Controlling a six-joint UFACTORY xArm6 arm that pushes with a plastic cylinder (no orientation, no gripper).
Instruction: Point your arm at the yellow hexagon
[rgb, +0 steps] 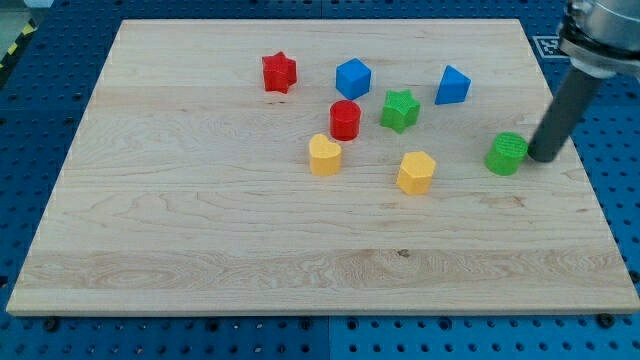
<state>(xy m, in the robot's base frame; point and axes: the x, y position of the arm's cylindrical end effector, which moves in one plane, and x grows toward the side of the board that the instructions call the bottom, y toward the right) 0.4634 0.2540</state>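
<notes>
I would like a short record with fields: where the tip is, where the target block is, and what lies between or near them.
tip: my tip at the view's right, just right of the green cylinder
target: yellow hexagon, left of that cylinder, apart from it
near target: yellow heart to its left, green star above
surface: wooden board

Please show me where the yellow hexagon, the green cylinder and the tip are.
yellow hexagon (416, 171), camera view, its top face
green cylinder (507, 153), camera view, its middle
my tip (544, 156), camera view, rod's lower end, just right of the green cylinder
</notes>
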